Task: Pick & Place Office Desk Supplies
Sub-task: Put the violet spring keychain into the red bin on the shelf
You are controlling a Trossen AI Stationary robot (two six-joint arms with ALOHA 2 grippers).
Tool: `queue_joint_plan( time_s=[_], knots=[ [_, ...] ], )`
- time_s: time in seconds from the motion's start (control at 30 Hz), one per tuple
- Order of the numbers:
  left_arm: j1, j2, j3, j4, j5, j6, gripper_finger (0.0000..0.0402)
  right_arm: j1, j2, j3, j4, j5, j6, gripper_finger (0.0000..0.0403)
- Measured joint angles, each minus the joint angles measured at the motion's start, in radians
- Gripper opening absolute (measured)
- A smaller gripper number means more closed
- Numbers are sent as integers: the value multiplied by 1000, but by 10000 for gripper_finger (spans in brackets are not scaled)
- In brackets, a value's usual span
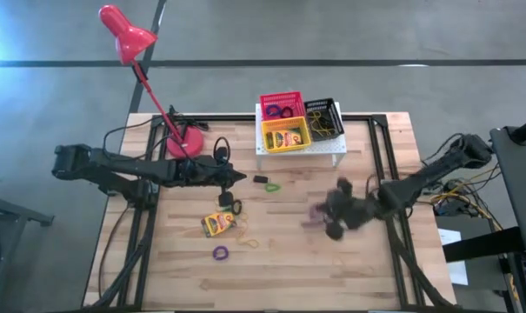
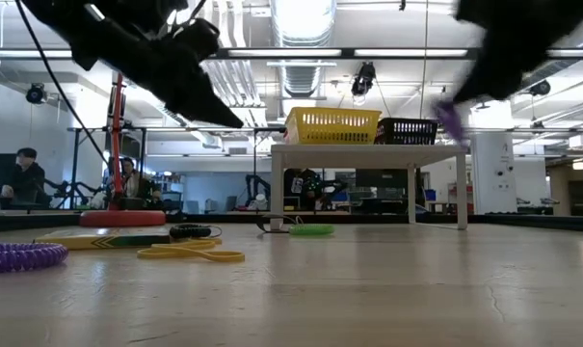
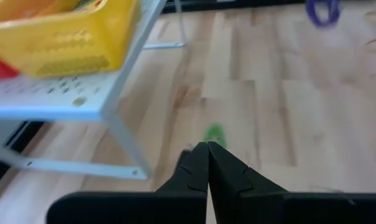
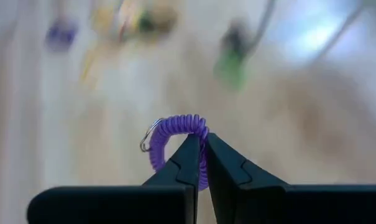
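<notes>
The right gripper point(image 4: 198, 163) is hanging above the middle-right part of the desk point(image 1: 358, 269), closed on a purple coil loop point(image 4: 175, 134), which is pinched between its fingertips. The left gripper point(image 3: 207, 163) is closed on nothing, pointing toward the white shelf point(image 1: 328, 148) near a green loop point(image 1: 272, 186). On the shelf, the yellow basket point(image 1: 285, 135) is holding a crayon box.

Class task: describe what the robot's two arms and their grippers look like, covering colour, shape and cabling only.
Both arms are dark, nearly black, built of jointed segments. The left arm carries a thin black cable looping near its forward end. The right arm is equally dark and blurred in the high view. Each gripper, left gripper and right gripper, has two flat, matte black fingers tapering to points, on a black crossbar.
</notes>
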Motion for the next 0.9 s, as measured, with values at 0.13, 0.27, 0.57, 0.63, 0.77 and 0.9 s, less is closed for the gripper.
queue_joint_plan(
  time_s=[0.13, 0.27, 0.57, 0.63, 0.77, 0.9],
  knots=[
    [19, 0, -28, 23, -42, 8, 6, -189, -1, 130, 70, 49, -284, 13],
    [39, 0, -48, 57, -54, 31, 6, -379, 38, 282, 106, 40, -519, 13],
    [56, 0, -89, 124, -68, 50, 6, -788, 279, 589, 86, -99, -813, 13],
    [56, 0, -95, 124, -68, 50, 6, -855, 351, 659, 60, -154, -849, 13],
    [56, 0, -105, 125, -68, 42, 6, -953, 485, 819, -48, -261, -879, 13],
    [56, 0, -110, 125, -68, 30, 6, -1010, 604, 965, -241, -307, -897, 13]
  ],
)
